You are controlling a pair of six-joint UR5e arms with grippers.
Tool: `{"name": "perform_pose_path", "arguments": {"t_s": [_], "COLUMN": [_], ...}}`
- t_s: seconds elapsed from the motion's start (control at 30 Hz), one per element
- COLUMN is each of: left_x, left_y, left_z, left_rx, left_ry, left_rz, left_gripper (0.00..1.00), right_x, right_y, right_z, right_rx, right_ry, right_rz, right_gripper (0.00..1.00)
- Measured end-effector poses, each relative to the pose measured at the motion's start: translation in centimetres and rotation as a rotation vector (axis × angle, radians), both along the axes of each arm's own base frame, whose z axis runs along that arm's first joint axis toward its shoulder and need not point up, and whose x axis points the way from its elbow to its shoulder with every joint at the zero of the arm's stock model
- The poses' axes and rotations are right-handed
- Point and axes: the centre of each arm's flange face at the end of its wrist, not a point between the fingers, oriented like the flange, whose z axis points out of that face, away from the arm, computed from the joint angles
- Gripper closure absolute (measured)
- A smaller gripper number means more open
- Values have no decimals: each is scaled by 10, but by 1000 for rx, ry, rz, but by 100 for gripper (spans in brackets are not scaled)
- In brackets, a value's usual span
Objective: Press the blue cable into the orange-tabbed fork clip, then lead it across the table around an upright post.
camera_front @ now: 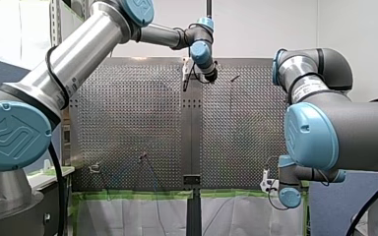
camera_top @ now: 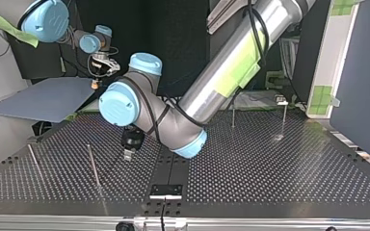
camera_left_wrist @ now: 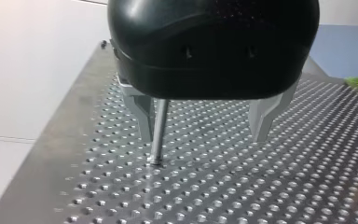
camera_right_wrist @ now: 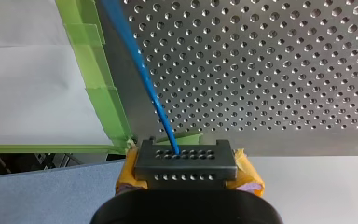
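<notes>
Find the blue cable [camera_right_wrist: 149, 84] in the right wrist view. It leaves the right gripper [camera_right_wrist: 186, 161] and runs straight ahead of it. Its long axis slants over the bare margin of the perforated surface [camera_right_wrist: 270, 70], close beside the green tape [camera_right_wrist: 105, 98] on that edge. You cannot see its far end.

The right jaws are clenched on the cable, which enters at their middle between the yellow pads [camera_right_wrist: 249, 172].

In the left wrist view you see the left gripper [camera_left_wrist: 200, 123] released, its jaws spread wide and holding nothing. An upright post [camera_left_wrist: 157, 130] stands on the surface between the metal fingers [camera_left_wrist: 140, 114], just beside one of them and well apart from the other.
</notes>
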Motion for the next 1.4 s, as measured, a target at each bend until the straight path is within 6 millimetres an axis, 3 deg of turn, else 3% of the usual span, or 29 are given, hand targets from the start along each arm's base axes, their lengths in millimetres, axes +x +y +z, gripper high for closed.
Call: {"name": "perform_pose_path", "arguments": {"t_s": [0.47, 1.4], "left_x": [-12, -23], "left_y": [-10, -22], "left_z": [31, 37], "left_rx": [-75, -140], "left_ry": [27, 77], "left_rz": [-95, -215], "left_gripper": [0, 0], "right_x": [1, 1], "right_y": [0, 0], "right_z": [0, 0], "right_rx": [1, 1], "right_ry": [-1, -4], "right_rz": [7, 9], "right_gripper": [100, 100]}}
